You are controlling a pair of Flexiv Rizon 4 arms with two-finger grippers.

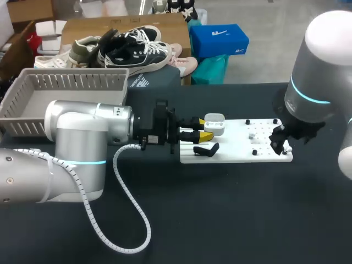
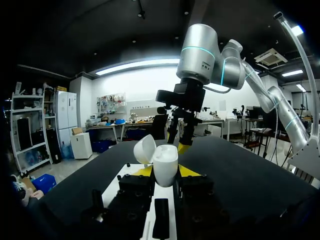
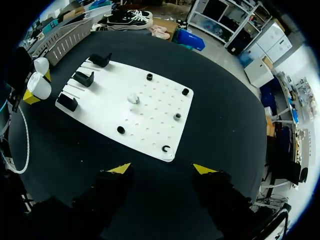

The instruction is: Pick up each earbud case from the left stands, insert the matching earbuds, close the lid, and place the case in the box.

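Observation:
My left gripper (image 1: 199, 132) is shut on a white earbud case (image 1: 214, 124) with its lid open, held over the left end of the white board (image 1: 236, 144). In the left wrist view the case (image 2: 165, 164) stands upright between the yellow tips, lid (image 2: 144, 149) swung aside. My right gripper (image 1: 279, 141) hangs over the board's right end, and the right wrist view shows this gripper (image 3: 162, 169) open with nothing between its fingers. A small white earbud (image 3: 133, 98) lies on the board (image 3: 150, 125) among black pegs. Black stands (image 3: 84, 78) line the board's left side.
A grey slatted basket (image 1: 33, 118) sits at the table's back left, behind my left arm. A white coiled cable (image 1: 132, 212) from the left arm trails over the dark tabletop. Several black pegs (image 1: 254, 152) stick up from the board.

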